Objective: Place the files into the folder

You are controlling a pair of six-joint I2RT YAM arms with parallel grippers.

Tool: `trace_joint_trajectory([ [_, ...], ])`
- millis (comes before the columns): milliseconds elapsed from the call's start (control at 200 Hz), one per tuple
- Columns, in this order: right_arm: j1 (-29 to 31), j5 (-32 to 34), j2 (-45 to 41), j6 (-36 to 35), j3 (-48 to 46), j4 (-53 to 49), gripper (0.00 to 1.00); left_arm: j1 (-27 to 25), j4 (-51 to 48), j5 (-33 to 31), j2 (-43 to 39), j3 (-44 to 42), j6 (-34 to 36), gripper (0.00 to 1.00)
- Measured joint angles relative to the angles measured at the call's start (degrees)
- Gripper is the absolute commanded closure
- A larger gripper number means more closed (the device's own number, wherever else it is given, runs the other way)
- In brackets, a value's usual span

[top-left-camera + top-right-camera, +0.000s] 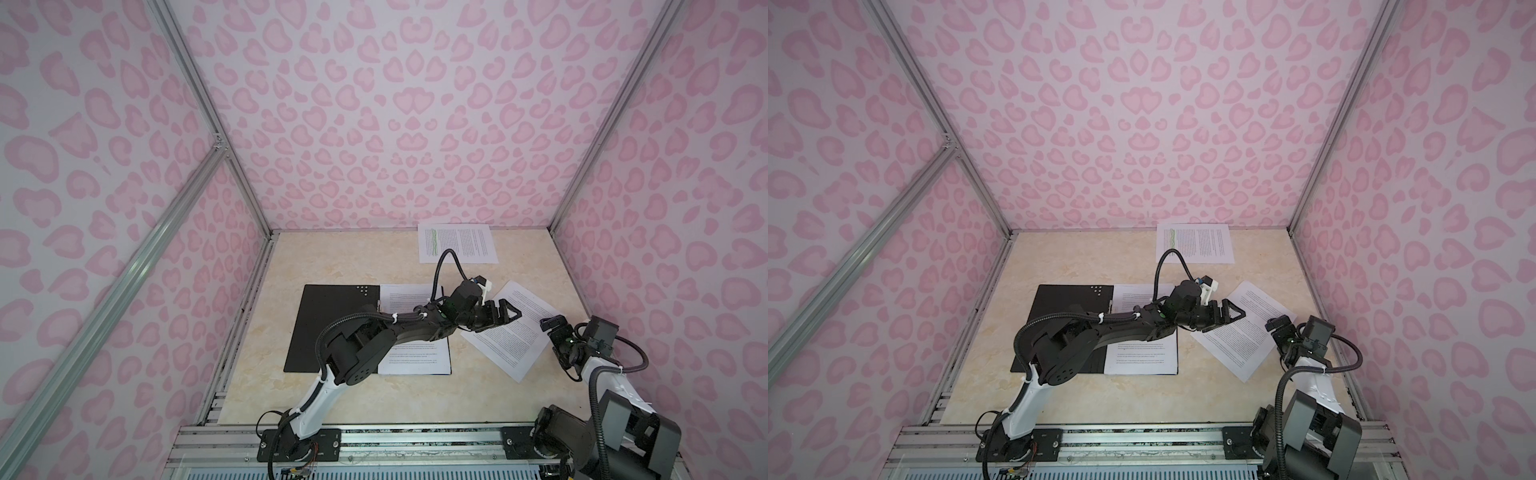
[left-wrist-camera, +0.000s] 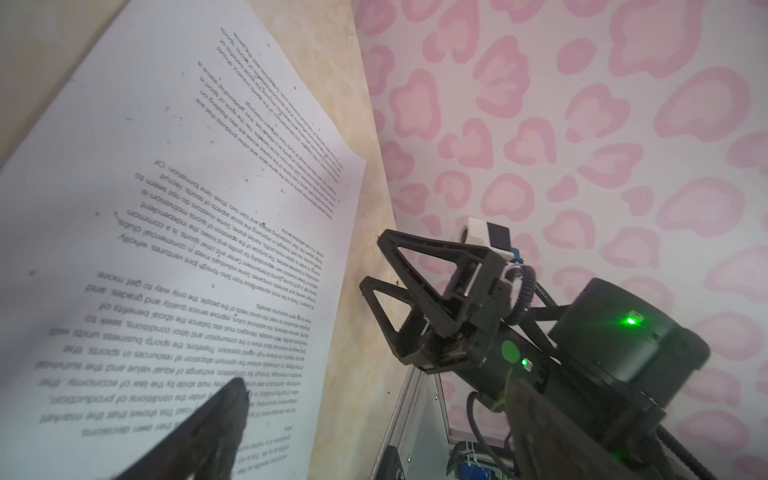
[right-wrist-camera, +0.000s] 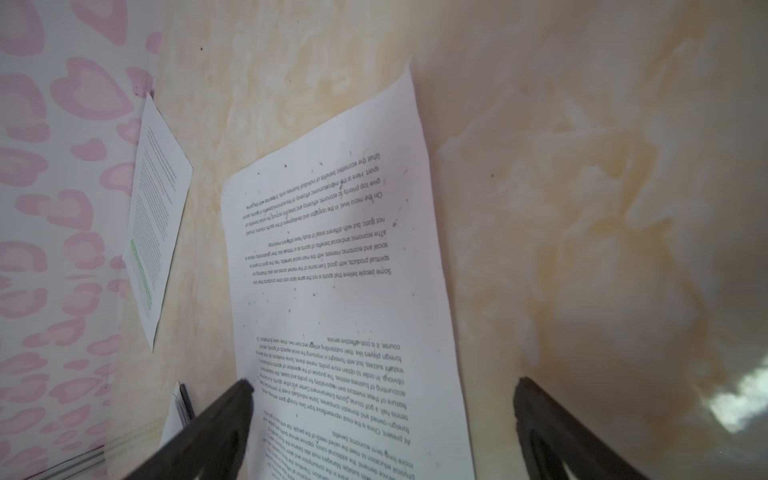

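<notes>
Where the desk (image 1: 332, 257) shows bare, it's a beige marbled top. An aluminium rail (image 1: 415, 436) runs along its near edge and carries both arm bases (image 1: 299, 444). Room is a booth: walls (image 1: 374, 124) in pink blotch print, aluminium frame posts (image 1: 208, 104) at the corners.

- The folder (image 1: 328, 328) lies open and flat, left of the desk's middle, black inside up, pale dots near its far edge.
- A stack of printed sheets (image 1: 419, 361) lies on its right half, partly hidden under the left arm (image 1: 374, 340).
- One loose sheet (image 1: 511, 345) lies skewed near the right edge.
- The green-highlighted sheet (image 1: 457, 243) lies against the far edge, towards the far right corner, well apart from the folder.
- The left hand (image 1: 509, 318) is over the loose sheet, fingers apart, nothing in them. It doesn't touch the paper.
- The right hand (image 1: 552, 323) is at that sheet's right side, fingers (image 3: 224, 415) spread wide, one over the paper and one over bare desk. It's not clamped on anything.
</notes>
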Motion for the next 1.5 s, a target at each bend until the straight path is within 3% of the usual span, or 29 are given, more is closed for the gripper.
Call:
trace_joint_trajectory([
  [330, -1.3, -6.0, 8.0, -0.5, 0.1, 8.2, 0.07, 0.4, -6.2, 2.0, 5.9, 3.5, 2.1, 0.01],
  [840, 0.9, -9.4, 9.2, -2.8, -0.1, 9.0, 0.07, 0.2, -4.7, -1.6, 4.2, -0.4, 9.0, 0.00],
  [1150, 5.2, -13.1, 5.8, -0.3, -2.7, 8.7, 0.09, 0.3, -2.3, -1.4, 5.0, -0.5, 12.0, 0.00],
  [1240, 5.9, -12.9, 4.0, 0.5, -3.2, 6.9, 0.16, 0.3, -1.2, -1.3, 5.4, -0.5, 12.2, 0.00],
  [1360, 5.8, -11.3, 4.2, 0.6, -3.1, 5.5, 0.40, 0.5, -0.4, -0.8, 5.6, -0.7, 12.2, 0.00],
  [1500, 5.2, -10.2, 7.5, 0.6, -2.3, 5.9, 0.57, 0.6, 1.1, -0.5, 5.5, -1.6, 12.2, 0.00],
])
